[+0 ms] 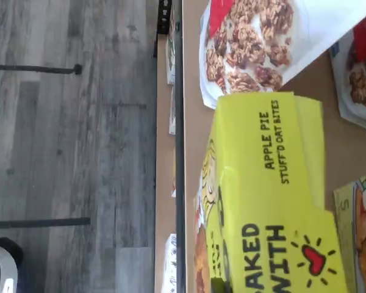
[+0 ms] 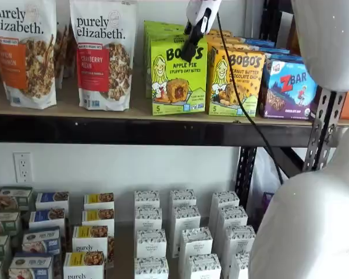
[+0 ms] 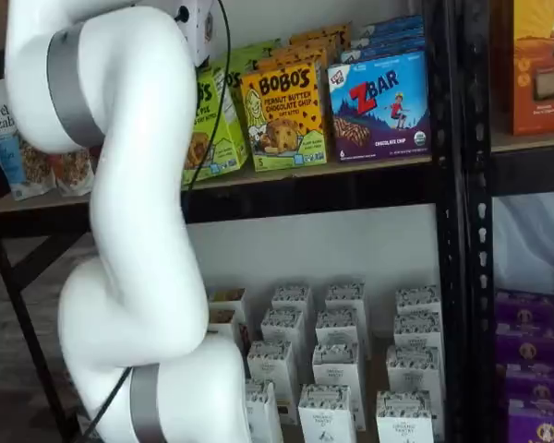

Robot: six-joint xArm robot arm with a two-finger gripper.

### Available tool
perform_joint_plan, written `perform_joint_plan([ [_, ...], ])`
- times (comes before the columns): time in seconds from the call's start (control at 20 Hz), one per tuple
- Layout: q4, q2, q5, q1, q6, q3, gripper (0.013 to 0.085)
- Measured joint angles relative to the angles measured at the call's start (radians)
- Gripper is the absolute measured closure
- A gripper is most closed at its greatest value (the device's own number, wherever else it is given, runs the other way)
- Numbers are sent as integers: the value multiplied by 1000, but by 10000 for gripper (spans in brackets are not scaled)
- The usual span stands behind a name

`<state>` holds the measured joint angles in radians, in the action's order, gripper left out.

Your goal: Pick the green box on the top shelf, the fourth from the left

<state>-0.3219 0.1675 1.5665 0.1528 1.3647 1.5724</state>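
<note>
One green box [image 2: 178,75] is what I am after, standing upright at the front of the top shelf [image 2: 134,129], just beside a yellow-orange Bobo's box [image 2: 235,81] and with a cranberry granola bag [image 2: 102,52] on its other side. My gripper [image 2: 191,51] is down at the box's top edge with its black fingers closed on the cardboard, as far as a shelf view lets me judge; the wrist view looks straight down on the box's lime top panel [image 1: 274,201]. I take it for a light, thin-walled carton: stiff along its folded edges, soft in the middle of its faces, slightly glossy and apt to slip. Holding near the upper corners seems safest, since hard squeezing could crush it.
</note>
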Motion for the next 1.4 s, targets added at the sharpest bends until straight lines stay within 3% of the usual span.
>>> perform_joint_plan([
  [0.4, 9, -7, 24, 7, -8, 16, 690],
  [1.0, 33, 0, 141, 25, -36, 61, 690],
  [1.4, 33, 64, 180, 23, -41, 20, 690],
])
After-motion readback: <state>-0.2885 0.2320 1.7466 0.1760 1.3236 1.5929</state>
